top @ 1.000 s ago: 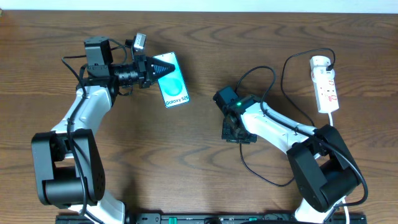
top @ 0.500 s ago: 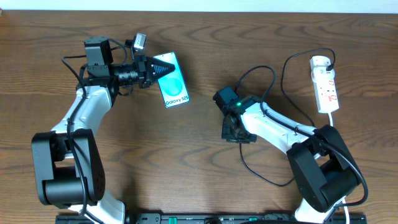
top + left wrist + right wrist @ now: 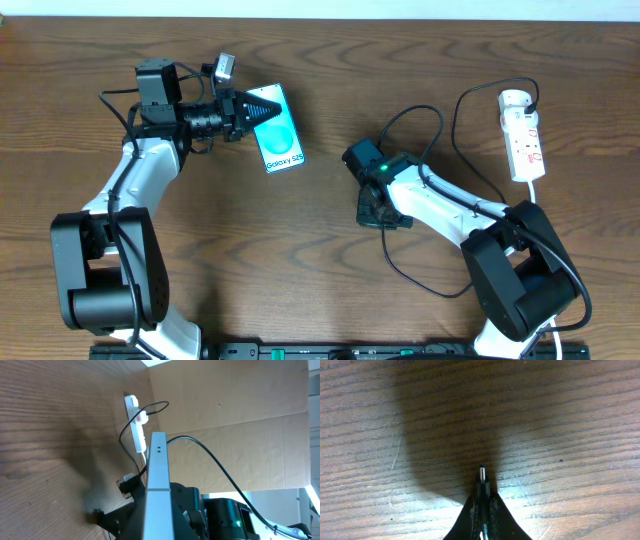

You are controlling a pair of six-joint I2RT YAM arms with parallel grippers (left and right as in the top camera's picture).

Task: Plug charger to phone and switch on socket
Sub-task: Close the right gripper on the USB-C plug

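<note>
Right claw [image 3: 483,493] closed on charger plug [image 3: 482,474], tip above wood | left claw [image 3: 272,107] clamped on Galaxy S25 phone [image 3: 283,146], just left of centre | power strip [image 3: 523,135] far right

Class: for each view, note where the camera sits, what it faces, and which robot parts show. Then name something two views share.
Overhead: above the table, facing straight down; shows left arm, right arm, left claw on the phone, right claw.
Left wrist: on the left arm, facing along the phone's edge towards the socket; little of its claw shows.
Right wrist: on the right arm, facing down at the table; its claw pinches the charger tip.
Shared: overhead and left wrist both show the socket.
</note>
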